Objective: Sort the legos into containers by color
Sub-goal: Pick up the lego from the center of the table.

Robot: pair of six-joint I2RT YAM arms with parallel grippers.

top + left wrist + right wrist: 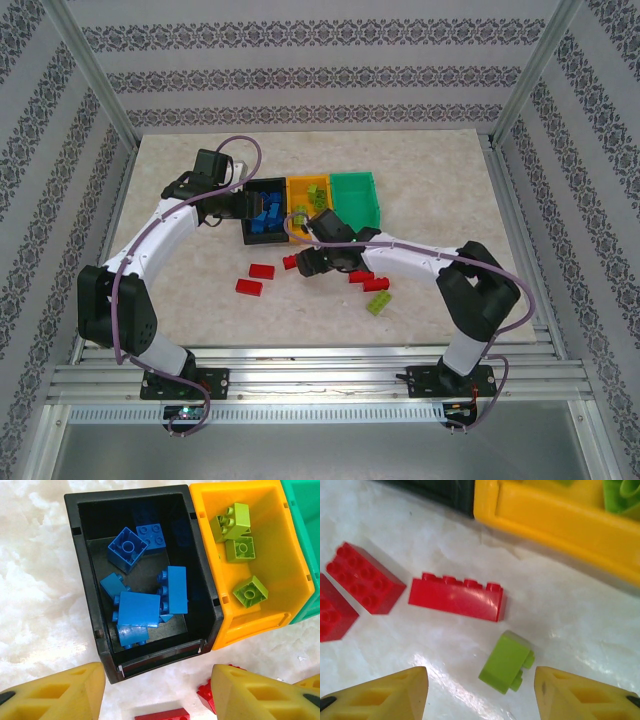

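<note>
Below the right gripper's (480, 680) parted jaws — one yellow-green lego (504, 663).
Left gripper (157, 680) gaped empty before the black bin (82, 590); the yellow-green lego lay off-centre — jaws closing down there might shove it aside.

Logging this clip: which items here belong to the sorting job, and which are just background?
Belongs to the job: black bin, orange-yellow bin, green bin, blue bricks, binned yellow-green bricks, red bricks, loose yellow-green brick.

Background: table, patterned walls, metal frame, purple cables.
</note>
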